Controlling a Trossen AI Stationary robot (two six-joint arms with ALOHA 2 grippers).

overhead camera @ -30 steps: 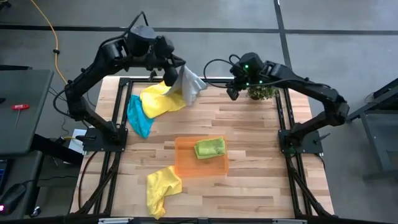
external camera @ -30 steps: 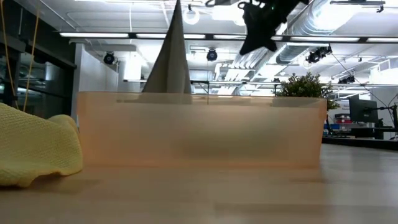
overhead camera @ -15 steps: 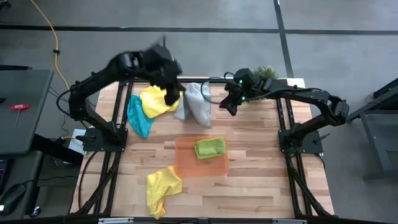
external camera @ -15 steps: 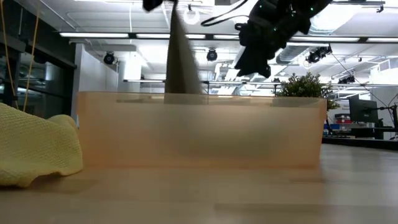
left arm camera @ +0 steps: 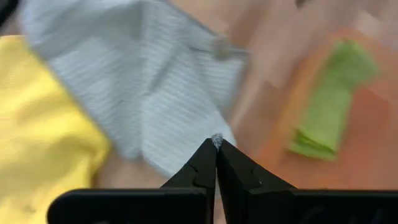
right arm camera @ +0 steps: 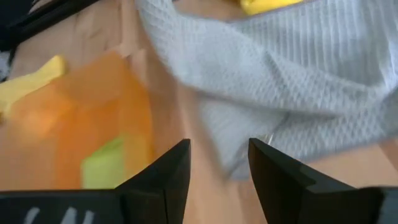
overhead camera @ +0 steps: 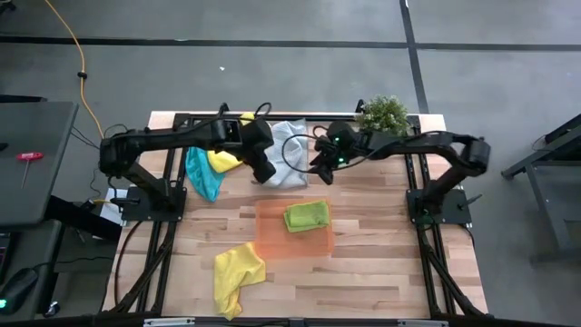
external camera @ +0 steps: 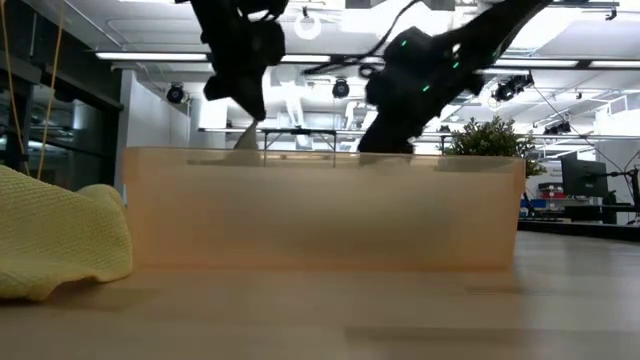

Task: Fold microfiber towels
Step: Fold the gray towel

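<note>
Handling grey towel [overhead camera: 289, 153] at the table's far middle, only the left gripper on it.
Left gripper [overhead camera: 267, 172]: fingers pressed together, pinching a corner of the grey towel (the wrist view shows fabric caught at the very tips) at the towel's near left edge. Right gripper [overhead camera: 320, 170]: fingers spread, just beside the towel's right edge, gripping nothing. Grey towel: lying rumpled on the wood table [overhead camera: 381, 236], overlapping one yellow towel [overhead camera: 221, 161] on its left. Teal towel [overhead camera: 201, 172]: bunched, touching that yellow towel, near the left edge. Lime towel [overhead camera: 307, 215]: folded, inside the orange tray [overhead camera: 272, 236] at centre. Second yellow towel [overhead camera: 236, 272]: crumpled, near front, just beside the tray's left corner. Plant [overhead camera: 382, 114]: far right edge, behind the right arm.
</note>
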